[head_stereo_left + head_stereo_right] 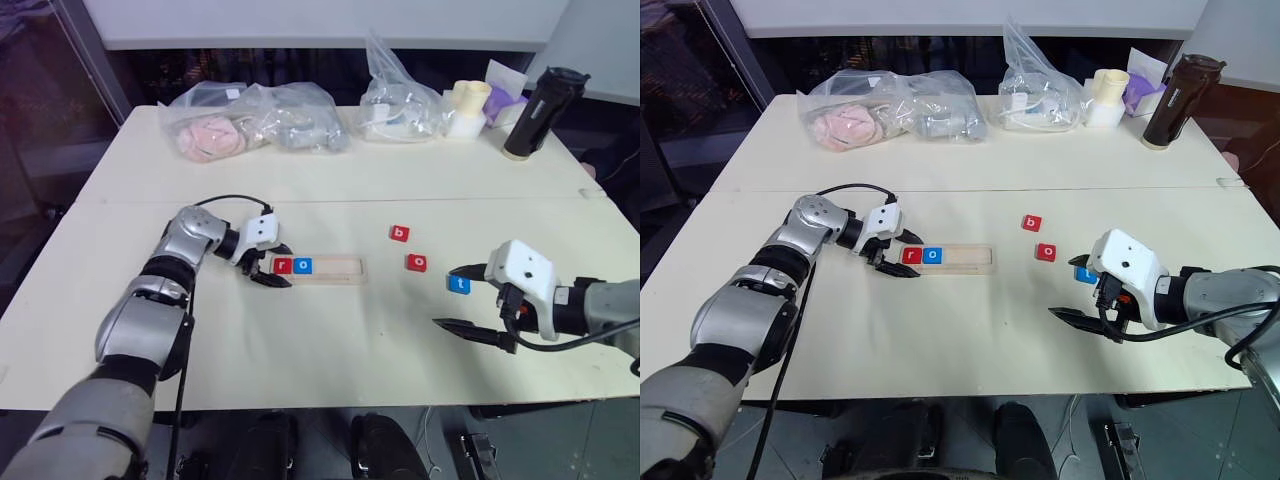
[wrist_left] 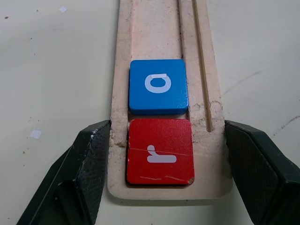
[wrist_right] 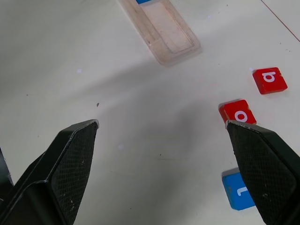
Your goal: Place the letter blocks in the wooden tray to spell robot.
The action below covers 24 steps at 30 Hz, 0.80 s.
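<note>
the left gripper (image 2: 161, 140) is pinching the wooden tray (image 2: 161, 28) sides at the red r block (image 2: 160, 152), probably steadying it; the right gripper (image 3: 164, 154), gaping wide, is by the blue t block.

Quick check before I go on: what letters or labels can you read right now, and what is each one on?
"r": red block at the tray's left end.
"o": blue block next to it in the tray.
"b": red block on the table.
"o": red block on the table.
"t": blue block on the table by the right gripper.
Labels on the bags at the back: too small to read.
</note>
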### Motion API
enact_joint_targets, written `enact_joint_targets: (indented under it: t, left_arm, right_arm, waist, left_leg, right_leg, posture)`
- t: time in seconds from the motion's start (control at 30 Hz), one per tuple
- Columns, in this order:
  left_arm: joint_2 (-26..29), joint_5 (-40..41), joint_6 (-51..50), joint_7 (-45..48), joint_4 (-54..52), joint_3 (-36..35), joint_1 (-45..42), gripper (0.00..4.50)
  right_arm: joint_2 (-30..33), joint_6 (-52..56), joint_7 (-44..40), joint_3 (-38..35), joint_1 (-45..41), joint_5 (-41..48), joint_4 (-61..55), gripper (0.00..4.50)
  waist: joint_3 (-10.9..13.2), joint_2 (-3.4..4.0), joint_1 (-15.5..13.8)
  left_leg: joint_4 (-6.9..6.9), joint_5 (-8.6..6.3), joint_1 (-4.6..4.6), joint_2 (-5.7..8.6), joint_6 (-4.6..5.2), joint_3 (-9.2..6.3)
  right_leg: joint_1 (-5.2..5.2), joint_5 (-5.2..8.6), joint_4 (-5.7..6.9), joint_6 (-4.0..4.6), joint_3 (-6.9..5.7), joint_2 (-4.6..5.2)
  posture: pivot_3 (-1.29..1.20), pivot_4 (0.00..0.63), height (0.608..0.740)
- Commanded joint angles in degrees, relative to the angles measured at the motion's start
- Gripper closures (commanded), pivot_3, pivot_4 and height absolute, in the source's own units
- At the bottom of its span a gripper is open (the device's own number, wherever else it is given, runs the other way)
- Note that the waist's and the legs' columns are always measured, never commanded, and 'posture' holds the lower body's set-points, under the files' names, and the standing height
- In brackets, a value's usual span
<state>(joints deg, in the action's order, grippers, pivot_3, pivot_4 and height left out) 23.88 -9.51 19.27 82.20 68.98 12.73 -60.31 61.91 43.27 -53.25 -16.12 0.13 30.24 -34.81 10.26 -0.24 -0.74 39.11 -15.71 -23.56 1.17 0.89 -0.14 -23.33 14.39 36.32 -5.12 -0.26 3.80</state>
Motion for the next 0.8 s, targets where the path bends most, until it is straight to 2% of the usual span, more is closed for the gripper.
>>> enact_joint_targets:
  t: [0.03,0.13,0.23,0.37,0.6,0.8]
  left_arm:
    - [-0.02,-1.41,-0.50,3.62,-2.05,2.44,3.58,1.38]
    - [-0.48,0.78,-3.53,5.29,-8.96,1.98,6.56,1.38]
    - [-1.19,1.72,-7.80,0.75,-18.39,1.50,10.59,1.38]
    - [-1.22,4.43,-21.72,-1.00,-35.35,1.32,16.26,1.38]
    - [-0.58,5.37,-41.19,-4.15,-57.51,4.06,21.43,1.38]
    - [1.31,3.19,-41.96,-7.34,-64.77,8.18,21.75,1.38]
  right_arm:
    - [-0.14,-0.83,0.31,-0.46,-0.22,-0.14,-1.15,0.00]
    - [-0.75,-1.00,0.81,0.22,-0.23,-0.38,-1.17,0.00]
    - [-1.31,-1.10,1.34,1.24,-0.44,-0.53,-1.20,0.00]
    - [-1.78,-1.33,1.56,2.69,-1.17,-0.60,-1.14,0.00]
    - [-2.18,-1.76,1.76,4.51,-1.98,-1.27,-0.80,0.00]
    - [-2.08,-1.77,1.87,4.40,-1.56,-1.01,-1.18,0.00]
  waist:
    - [-0.01,0.02,0.07]
    - [-0.04,0.06,0.03]
    - [-0.06,0.11,-0.05]
    - [-0.08,0.15,-0.28]
    - [-0.07,0.13,-0.01]
    - [-0.07,0.13,0.01]
  left_leg:
    - [-0.01,0.00,0.00,0.00,0.00,0.00]
    - [-0.06,-0.01,0.00,0.00,0.00,0.00]
    - [-0.09,-0.01,0.00,0.00,0.00,0.00]
    - [-0.08,-0.01,-0.02,0.03,0.00,0.01]
    - [-0.09,-0.03,-0.06,0.05,0.03,0.01]
    - [-0.09,-0.03,-0.09,0.05,0.03,0.01]
  right_leg:
    - [-0.01,0.00,0.00,0.00,0.00,0.00]
    - [-0.02,0.01,-0.03,0.01,0.02,0.01]
    - [-0.02,0.01,-0.05,0.02,0.02,0.04]
    - [0.02,0.02,-0.09,0.03,0.03,0.11]
    - [0.01,0.03,-0.17,0.06,0.02,0.15]
    - [-0.06,0.07,-0.12,0.13,0.02,0.13]
  posture:
    - [0.00,0.150,0.740]
    - [0.00,0.150,0.740]
    - [0.00,0.150,0.740]
    - [0.00,0.150,0.740]
    - [0.00,0.150,0.740]
    - [0.00,0.150,0.740]
